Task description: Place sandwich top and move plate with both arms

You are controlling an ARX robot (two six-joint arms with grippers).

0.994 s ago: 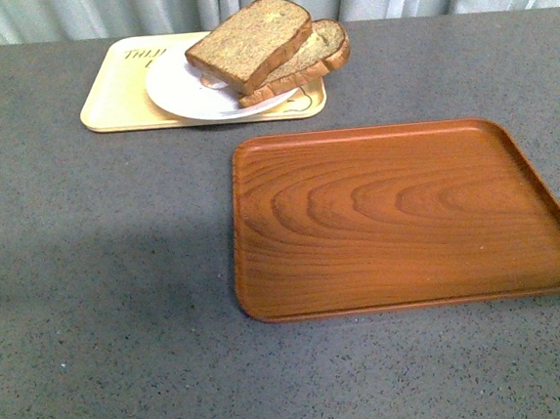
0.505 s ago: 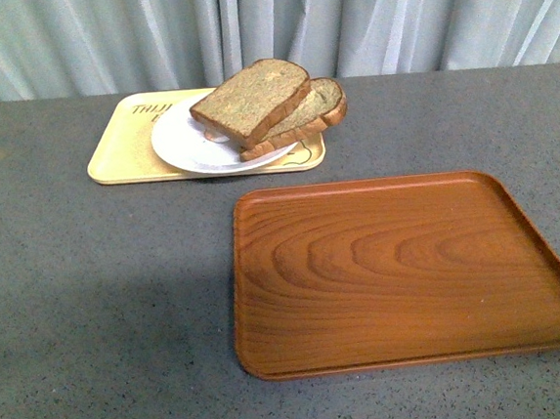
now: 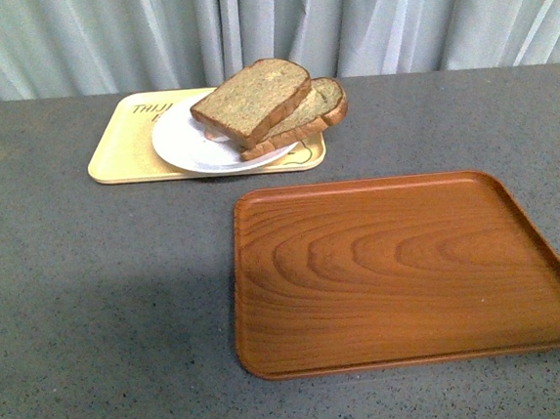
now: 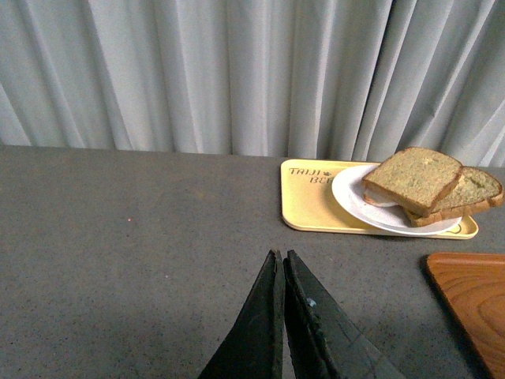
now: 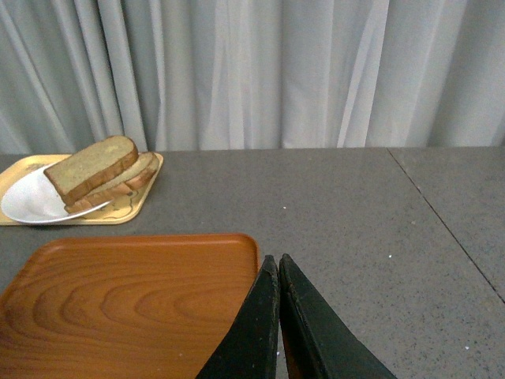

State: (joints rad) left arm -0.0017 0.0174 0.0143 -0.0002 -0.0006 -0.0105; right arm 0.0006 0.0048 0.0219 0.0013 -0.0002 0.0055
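Note:
The sandwich top, a squarish speckled tan slice, lies tilted on a domed-end slice on the white plate at the back of the table. It also shows in the left wrist view and the right wrist view. Neither arm shows in the front view. My left gripper is shut and empty over bare grey table, well short of the plate. My right gripper is shut and empty at the wooden tray's near right corner.
The plate sits on a yellow rectangular tray. A brown wooden tray lies in front of it, to the right. A grey-white curtain hangs behind the grey table.
The front view tilted up earlier, so more of the curtain now shows and the trays sit lower in the picture. The bread, plate and trays have not moved.

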